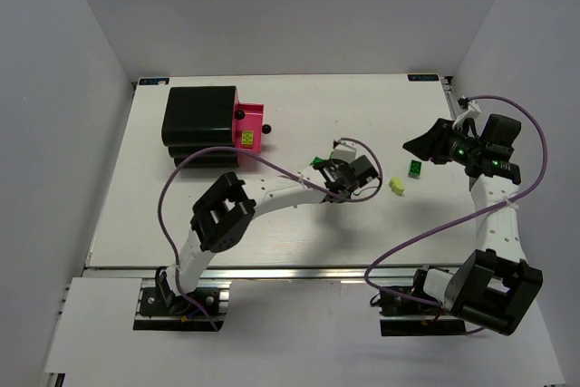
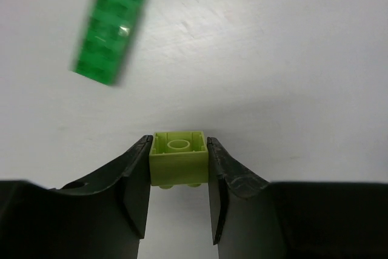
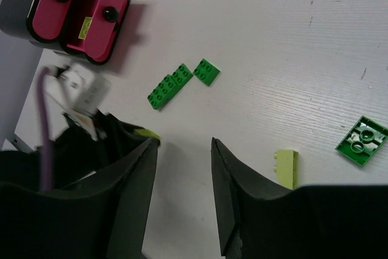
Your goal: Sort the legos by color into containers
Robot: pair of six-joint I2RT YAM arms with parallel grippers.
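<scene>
My left gripper (image 2: 179,144) is shut on a pale yellow brick (image 2: 179,161), held with its hollow underside up just above the table; in the top view it (image 1: 333,180) is at mid-table. A green strip (image 2: 113,28) lies just beyond it, next to a small green brick (image 3: 206,71). My right gripper (image 3: 182,144) is open and empty above the table, at the right in the top view (image 1: 419,144). Another pale yellow brick (image 3: 285,168) and an overturned green brick (image 3: 362,141) lie near it. A pink drawer (image 1: 254,124) stands open with a yellow brick (image 1: 246,140) inside. No red brick shows.
The black cabinet (image 1: 199,124) stands at the far left of the table; a second pink drawer with a black knob (image 3: 51,4) shows in the right wrist view. The left arm's purple cable (image 1: 168,197) loops over the table's left side.
</scene>
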